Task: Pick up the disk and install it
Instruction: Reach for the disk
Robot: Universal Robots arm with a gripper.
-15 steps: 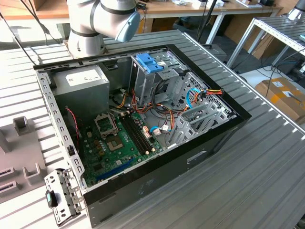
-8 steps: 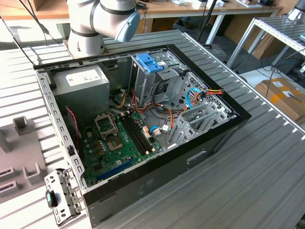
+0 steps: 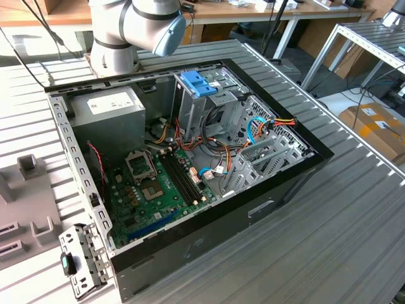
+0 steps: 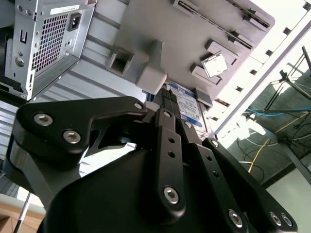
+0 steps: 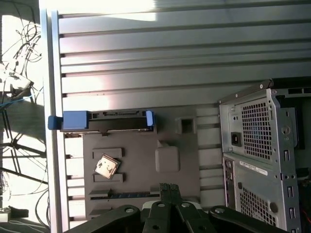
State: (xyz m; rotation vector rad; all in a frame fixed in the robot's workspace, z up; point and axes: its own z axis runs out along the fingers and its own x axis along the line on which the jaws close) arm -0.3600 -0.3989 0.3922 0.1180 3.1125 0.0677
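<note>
End effector (image 5: 168,188) hovering near grey fixture plate (image 5: 136,165), fingers pressing together, gripping nothing. Silver chip (image 5: 107,166) lying in plate recess. Disk (image 5: 103,121) standing on edge at plate's far rim, apart from end effector: dark body, bright blue rails capping both ends. Second wrist view showing its white-and-blue label (image 4: 187,104), print too small to read. Computer case (image 5: 257,145) sitting beside plate on ribbed counter (image 5: 146,58).
</note>
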